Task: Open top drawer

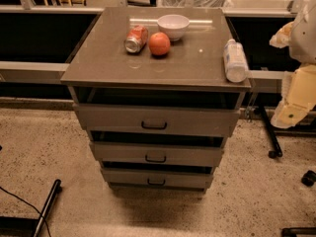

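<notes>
The top drawer (197, 120) is the widest grey front of a three-drawer cabinet in the middle of the view. A small dark bail handle (154, 125) sits at the centre of its front. A dark gap shows between the front and the cabinet's top slab. My arm (298, 95) is cream and white and hangs at the right edge. My gripper (282, 35) is up at the far right, level with the cabinet top. It is well to the right of the handle and touches nothing.
The cabinet top (98, 63) carries a red can (136, 38) lying on its side, an orange (159, 44), a white bowl (173, 26) and a white bottle (235, 60) lying near the right edge. Two narrower drawers (197, 154) sit below. A dark stand leg (269, 132) and casters are at the right, and a black pole (47, 206) is on the floor at the lower left.
</notes>
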Available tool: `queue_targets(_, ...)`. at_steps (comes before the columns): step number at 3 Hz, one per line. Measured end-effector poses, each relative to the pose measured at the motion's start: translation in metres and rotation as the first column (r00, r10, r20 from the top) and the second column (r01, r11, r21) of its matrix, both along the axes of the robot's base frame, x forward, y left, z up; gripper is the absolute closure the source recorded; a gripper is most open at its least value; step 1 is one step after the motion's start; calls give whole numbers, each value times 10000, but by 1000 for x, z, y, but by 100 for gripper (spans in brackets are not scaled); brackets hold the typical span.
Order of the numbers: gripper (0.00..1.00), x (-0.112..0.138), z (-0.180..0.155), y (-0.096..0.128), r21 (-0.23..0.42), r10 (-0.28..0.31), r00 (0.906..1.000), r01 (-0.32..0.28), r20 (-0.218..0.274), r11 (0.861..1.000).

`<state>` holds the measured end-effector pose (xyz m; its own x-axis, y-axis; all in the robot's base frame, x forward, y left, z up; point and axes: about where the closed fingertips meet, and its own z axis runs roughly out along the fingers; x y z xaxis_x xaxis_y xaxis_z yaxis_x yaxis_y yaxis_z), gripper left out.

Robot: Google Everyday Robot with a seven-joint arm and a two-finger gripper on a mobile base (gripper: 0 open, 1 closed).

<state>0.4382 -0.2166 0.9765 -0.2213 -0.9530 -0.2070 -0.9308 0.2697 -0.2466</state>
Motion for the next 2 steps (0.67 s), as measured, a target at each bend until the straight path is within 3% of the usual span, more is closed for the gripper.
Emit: queue_targets(2, 0, 0, -1, 1, 5, -3, 10000, 3, -21, 10000)
